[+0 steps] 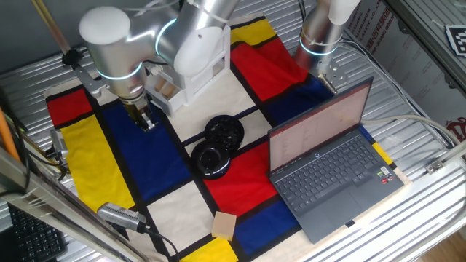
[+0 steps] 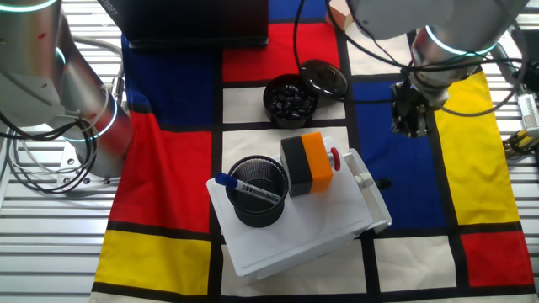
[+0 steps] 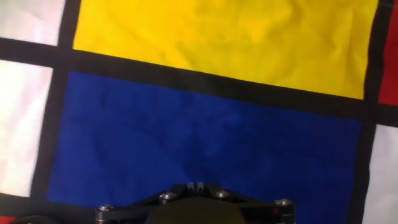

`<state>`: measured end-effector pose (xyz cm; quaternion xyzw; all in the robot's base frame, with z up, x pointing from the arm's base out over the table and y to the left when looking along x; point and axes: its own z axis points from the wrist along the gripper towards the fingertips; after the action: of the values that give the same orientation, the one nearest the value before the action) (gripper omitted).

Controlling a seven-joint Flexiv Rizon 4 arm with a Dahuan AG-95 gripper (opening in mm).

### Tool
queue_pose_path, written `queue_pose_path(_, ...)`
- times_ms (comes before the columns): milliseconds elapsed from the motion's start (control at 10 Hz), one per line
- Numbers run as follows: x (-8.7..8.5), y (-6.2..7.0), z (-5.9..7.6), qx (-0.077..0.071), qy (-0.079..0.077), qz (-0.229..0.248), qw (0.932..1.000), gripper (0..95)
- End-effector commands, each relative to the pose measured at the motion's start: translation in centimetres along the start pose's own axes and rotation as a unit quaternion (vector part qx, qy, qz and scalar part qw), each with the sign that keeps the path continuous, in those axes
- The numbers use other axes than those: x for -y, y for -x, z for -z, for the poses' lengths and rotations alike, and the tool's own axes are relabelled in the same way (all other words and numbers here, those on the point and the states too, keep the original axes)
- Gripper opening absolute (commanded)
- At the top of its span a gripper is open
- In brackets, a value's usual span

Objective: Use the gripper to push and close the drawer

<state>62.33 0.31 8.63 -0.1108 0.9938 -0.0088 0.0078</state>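
My gripper (image 1: 148, 122) is a small black claw under the silver arm with the teal ring. It hangs low over a blue patch of the cloth, with its fingertips (image 3: 196, 185) pressed together and nothing between them. The white cabinet (image 2: 295, 231) stands beside it. Its drawer (image 2: 370, 192) sticks out a little on the side facing the gripper (image 2: 410, 118). In one fixed view the drawer (image 1: 164, 97) is partly hidden behind the arm. A gap of blue cloth lies between the gripper and the drawer front; they do not touch.
On the cabinet stand a black mesh cup with a pen (image 2: 257, 194) and an orange and black block (image 2: 307, 164). Two black round dishes (image 1: 217, 145), an open laptop (image 1: 328, 160), a tan wooden block (image 1: 224, 224) and the other silver arm (image 1: 320, 33) are nearby.
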Motion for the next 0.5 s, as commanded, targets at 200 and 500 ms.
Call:
queue_pose_path(200, 0.6, 0.1, -1.0, -0.001, -0.001, 0.002, 1.0000, 0.0)
queue_pose_path(500, 1.6, -0.4, -1.0, -0.007, -0.004, 0.005, 1.0000, 0.0)
